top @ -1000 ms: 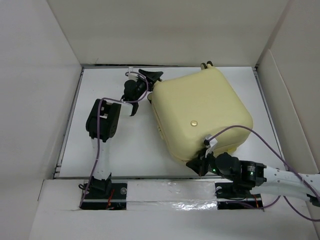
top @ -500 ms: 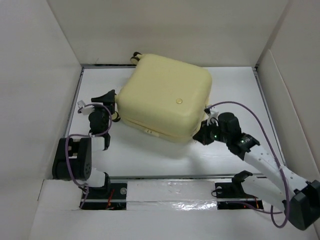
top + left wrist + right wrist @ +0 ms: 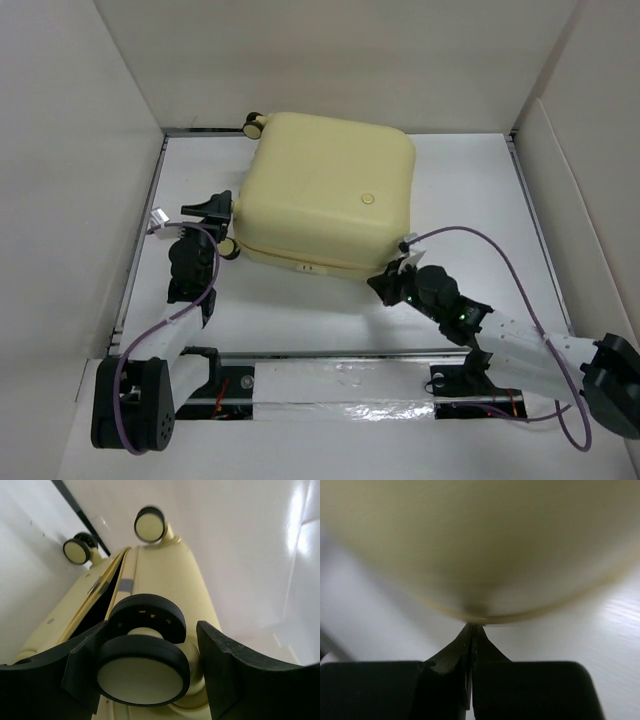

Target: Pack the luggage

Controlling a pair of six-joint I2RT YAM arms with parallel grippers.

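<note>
The pale-yellow luggage [image 3: 325, 190] lies flat at the middle back of the white table, its shell halves nearly together. In the left wrist view a dark gap shows along its seam [image 3: 112, 587]. My left gripper [image 3: 222, 228] is open at its near-left corner, with jaws on either side of a cream-and-black caster wheel [image 3: 142, 672]. My right gripper [image 3: 382, 285] is shut and empty, and its tips [image 3: 471, 627] touch the rounded near-right corner of the shell [image 3: 480, 545].
Tall white walls [image 3: 90, 150] box in the table on the left, back and right. Two more caster wheels [image 3: 149, 524] sit on the luggage's far-left side near the back wall. A silver taped strip [image 3: 340, 385] runs along the near edge between the arm bases.
The luggage has swung round and slid to the back left. My left arm drew back toward the near left, still at its wheel. My right gripper followed to the near-right corner.
</note>
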